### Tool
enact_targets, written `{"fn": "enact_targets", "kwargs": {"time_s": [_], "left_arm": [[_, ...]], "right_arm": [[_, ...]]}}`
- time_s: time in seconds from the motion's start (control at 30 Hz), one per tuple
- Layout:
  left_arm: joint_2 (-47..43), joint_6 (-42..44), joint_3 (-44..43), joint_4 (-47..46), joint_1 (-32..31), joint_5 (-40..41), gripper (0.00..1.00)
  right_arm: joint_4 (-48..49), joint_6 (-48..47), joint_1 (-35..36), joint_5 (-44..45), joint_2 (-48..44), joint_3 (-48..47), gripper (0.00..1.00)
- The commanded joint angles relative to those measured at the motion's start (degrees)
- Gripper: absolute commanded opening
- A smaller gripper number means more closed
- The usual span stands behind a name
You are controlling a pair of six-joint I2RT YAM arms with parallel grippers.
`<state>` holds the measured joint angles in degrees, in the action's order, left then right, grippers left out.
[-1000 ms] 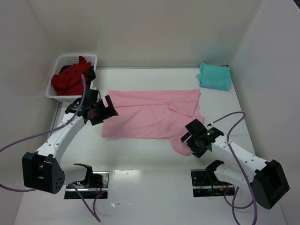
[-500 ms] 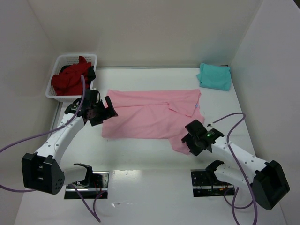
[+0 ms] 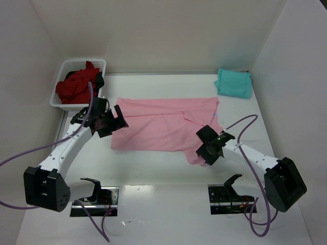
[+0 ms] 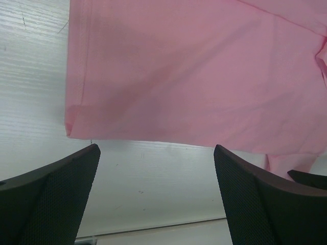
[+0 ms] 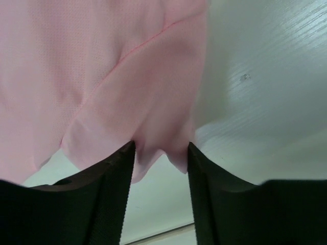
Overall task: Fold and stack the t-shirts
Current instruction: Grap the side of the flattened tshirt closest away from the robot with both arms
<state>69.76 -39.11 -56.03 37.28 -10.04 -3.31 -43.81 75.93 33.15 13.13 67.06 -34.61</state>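
A light pink t-shirt (image 3: 163, 125) lies spread across the middle of the table, one sleeve trailing toward its near right corner. My right gripper (image 3: 203, 145) is at that sleeve. In the right wrist view the pink t-shirt (image 5: 102, 66) is bunched between the two fingers of the right gripper (image 5: 161, 145), closing on it, with a flap hanging below. My left gripper (image 3: 115, 120) hovers open at the shirt's left edge; in the left wrist view, the left gripper (image 4: 156, 148) has only bare table between its fingers, just short of the pink t-shirt's (image 4: 194, 76) hem. A folded teal t-shirt (image 3: 234, 82) rests at the back right.
A white lattice basket (image 3: 82, 62) at the back left holds dark red t-shirts (image 3: 76, 87). White walls enclose the table on three sides. Two dark mounting plates (image 3: 94, 200) sit at the near edge.
My right gripper has barely moved at the sleeve and is closing its fingers on the fabric. The left arm has stayed put.
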Motion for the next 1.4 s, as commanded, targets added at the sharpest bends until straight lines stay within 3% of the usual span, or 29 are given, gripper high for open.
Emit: {"fn": "enact_targets", "kwargs": {"time_s": [0.0,0.13,0.17,0.33,0.53,0.77,1.03,1.37], "left_arm": [[-0.94,0.21,-1.63,-0.82,-0.15,-0.38,1.0],[-0.94,-1.61,-1.63,0.94,-0.15,1.2,1.0],[-0.94,-3.59,-1.63,2.12,-0.15,2.64,1.0],[-7.51,-14.78,2.15,2.81,-0.15,5.68,1.0],[-4.92,-20.69,6.26,-0.59,0.38,4.65,1.0],[-2.43,-25.66,10.33,-1.15,0.38,5.95,1.0],[-2.87,-33.43,13.58,-0.76,0.38,14.55,0.96],[7.34,-35.33,13.58,-1.35,0.38,17.64,0.94]], "right_arm": [[0.48,-0.35,0.52,2.42,1.05,-1.78,0.49],[0.48,-0.32,0.52,2.42,1.02,-1.25,0.31],[0.48,0.17,0.52,2.39,0.46,-1.25,0.22],[-0.21,0.72,0.52,1.9,-2.66,-0.63,0.1],[-0.75,1.74,0.52,0.86,-7.08,-0.11,0.02],[-1.36,1.15,0.52,0.84,-10.81,-0.11,0.02],[-0.84,-1.58,0.52,0.84,-11.34,-1.03,0.02],[0.22,-3.34,0.52,0.84,-10.2,-1.78,0.05]]}}
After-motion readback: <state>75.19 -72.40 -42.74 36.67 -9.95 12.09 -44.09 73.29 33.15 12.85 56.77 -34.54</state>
